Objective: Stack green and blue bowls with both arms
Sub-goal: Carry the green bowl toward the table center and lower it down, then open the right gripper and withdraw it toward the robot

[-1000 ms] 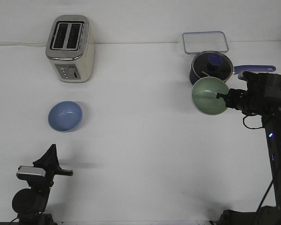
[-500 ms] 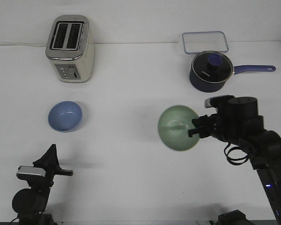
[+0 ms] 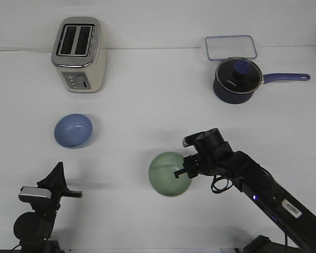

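The pale green bowl [image 3: 168,173] is at the centre front of the table, held at its right rim by my right gripper [image 3: 182,171], which is shut on it. I cannot tell whether the bowl touches the table. The blue bowl [image 3: 73,130] sits upright on the table at the left, in front of the toaster. My left gripper [image 3: 56,176] is low at the front left, below the blue bowl and apart from it; its fingers point up together and look shut and empty.
A cream toaster [image 3: 79,55] stands at the back left. A dark navy saucepan with a glass lid [image 3: 237,79] and a clear lidded container [image 3: 230,47] are at the back right. The right arm [image 3: 263,190] crosses the front right.
My right arm has carried the green bowl from beside the saucepan down and left to the centre front of the table. The left arm and blue bowl have not moved.
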### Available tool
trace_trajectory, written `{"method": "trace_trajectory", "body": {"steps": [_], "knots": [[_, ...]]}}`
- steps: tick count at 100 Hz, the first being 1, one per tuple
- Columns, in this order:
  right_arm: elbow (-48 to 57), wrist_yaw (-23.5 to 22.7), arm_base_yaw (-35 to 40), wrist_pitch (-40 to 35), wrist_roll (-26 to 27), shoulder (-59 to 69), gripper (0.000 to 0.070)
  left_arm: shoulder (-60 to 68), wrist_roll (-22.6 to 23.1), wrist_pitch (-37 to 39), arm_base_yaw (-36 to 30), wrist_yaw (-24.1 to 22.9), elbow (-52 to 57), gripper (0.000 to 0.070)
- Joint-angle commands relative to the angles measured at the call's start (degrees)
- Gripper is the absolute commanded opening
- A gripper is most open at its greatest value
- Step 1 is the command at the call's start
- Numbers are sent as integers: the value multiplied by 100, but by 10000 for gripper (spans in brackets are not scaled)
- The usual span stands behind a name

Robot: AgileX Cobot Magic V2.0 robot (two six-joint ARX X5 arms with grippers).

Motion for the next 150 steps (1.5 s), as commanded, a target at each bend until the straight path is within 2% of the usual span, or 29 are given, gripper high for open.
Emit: {"method": "trace_trajectory", "body": {"steps": [1,44,49,55,59,70,83,92,100,107,114,132,139,150], "knots": [[90,-20,83,197,81,304,0,-4,-11,59,4,13,-109,14],[90,-26,170,649,-94,1445,0,-4,-11,59,4,13,-109,14],[90,-22,170,662,-120,1445,62,-4,-13,59,4,13,-109,14],[90,-37,170,658,-118,1445,226,-4,-13,59,4,13,-109,14],[90,-37,170,651,-120,1443,297,-4,-13,59,4,13,-109,14],[94,-46,120,658,-236,1316,316,-4,-15,63,4,13,-109,14],[146,-46,-72,662,-448,678,319,-4,-367,59,4,13,-107,14],[175,-46,-264,704,-638,70,319,-4,-859,68,4,13,-107,13],[175,-42,-490,745,-800,-538,318,-4,-1499,83,4,13,-59,11],[151,31,-658,802,-881,-1069,318,-4,-2260,149,4,13,9,12],[-4,44,-756,1056,-881,-1639,318,-2,-2636,136,4,11,118,12],[-1388,293,-743,2129,-785,-3351,318,286,-2699,-474,7,-151,872,15],[-1987,387,-737,2420,-656,-4013,318,686,-2575,-925,7,-317,1377,15],[-2660,787,-737,2535,-468,-4922,318,1676,-2240,-1541,15,-494,2282,14]]}}
